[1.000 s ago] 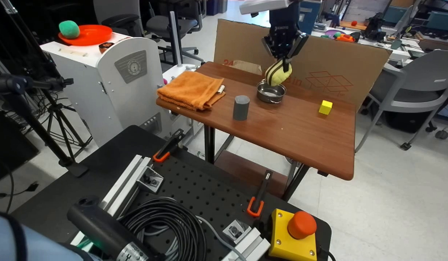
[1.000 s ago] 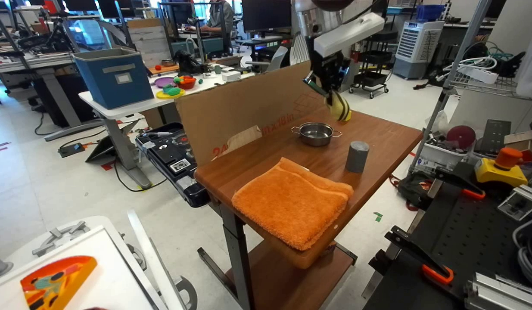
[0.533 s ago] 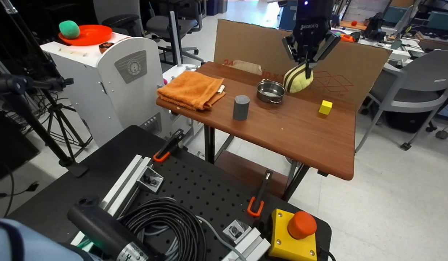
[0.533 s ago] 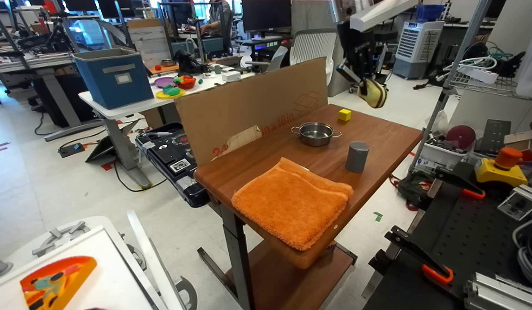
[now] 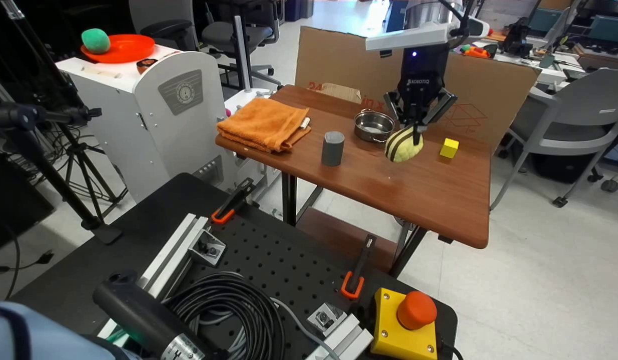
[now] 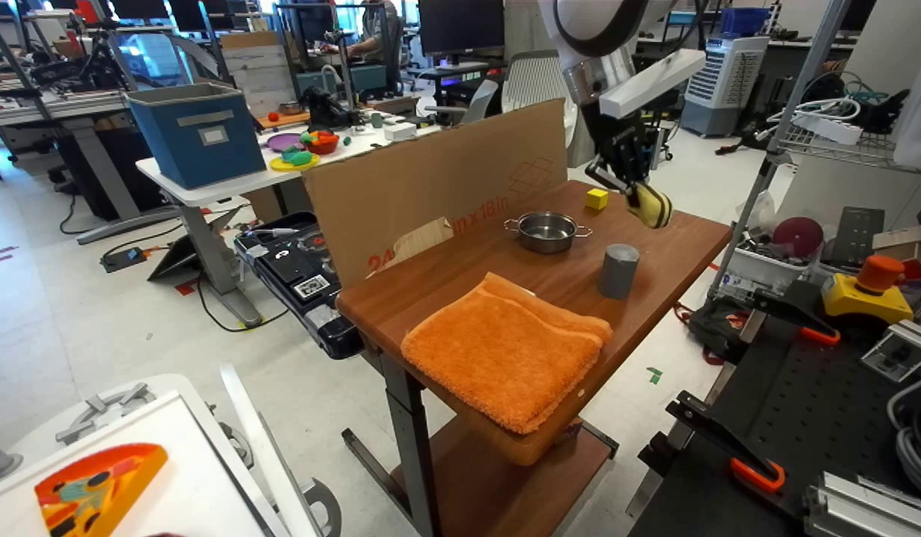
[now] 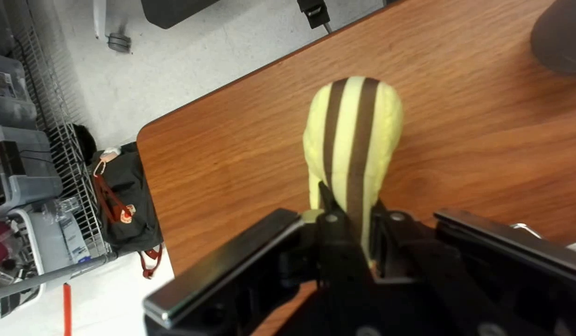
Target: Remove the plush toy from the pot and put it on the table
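The plush toy (image 5: 402,146), yellow with dark stripes, is held in my gripper (image 5: 417,136) above the table (image 5: 419,195). It also shows in an exterior view (image 6: 656,209) and in the wrist view (image 7: 350,126). In the wrist view my gripper (image 7: 350,196) is shut on the toy, with a finger on either side of it; its far end sticks out past the fingertips. The low round metal pot (image 5: 374,137) stands beside the toy with nothing in it; it also shows in an exterior view (image 6: 547,242). The wrist view shows only its handle (image 7: 525,228) and a bit of rim.
A yellow cube (image 5: 449,148) sits near the table's far end. A grey cylinder (image 6: 618,272) stands toward the near edge, by the pot. A folded orange towel (image 6: 505,350) covers one end. A cardboard panel (image 6: 445,179) stands upright along the back edge.
My gripper has carried the toy from over the pot to beside it, toward the cube's side. In the last half second it has come down closer to the table. The pot has not moved.
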Robot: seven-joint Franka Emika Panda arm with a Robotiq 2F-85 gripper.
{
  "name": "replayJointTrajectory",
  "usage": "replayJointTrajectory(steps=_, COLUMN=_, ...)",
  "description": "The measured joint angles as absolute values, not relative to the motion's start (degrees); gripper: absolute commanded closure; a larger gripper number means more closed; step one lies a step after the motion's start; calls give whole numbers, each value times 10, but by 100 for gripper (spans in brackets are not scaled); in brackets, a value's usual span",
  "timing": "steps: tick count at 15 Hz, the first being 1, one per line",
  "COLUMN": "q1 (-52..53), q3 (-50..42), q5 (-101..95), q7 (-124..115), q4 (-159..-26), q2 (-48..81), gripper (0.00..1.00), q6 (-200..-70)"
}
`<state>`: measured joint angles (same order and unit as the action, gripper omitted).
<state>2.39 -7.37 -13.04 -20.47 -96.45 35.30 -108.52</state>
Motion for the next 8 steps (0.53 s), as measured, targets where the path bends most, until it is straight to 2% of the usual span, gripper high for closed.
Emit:
replayJointTrajectory(steps=5, q1=24, q3=-76, q5=-133, q7=-205, q4=-923, q2=408, gripper=97, q6=-1086)
replayJointTrajectory(steps=6, q1=24, q3=-76, q5=-134, q7=-205, q4=-917, q2=416, gripper=62, q6=-1086)
replayJointTrajectory(steps=7, q1=24, q3=-77, q5=-135, q7=-205, q4=-910, q2=424, gripper=61, q6=-1086)
replayJointTrajectory(steps=8, q1=24, q3=-77, q5=-136, q7=-205, q4=-906, q2=429, gripper=54, q6=-1086)
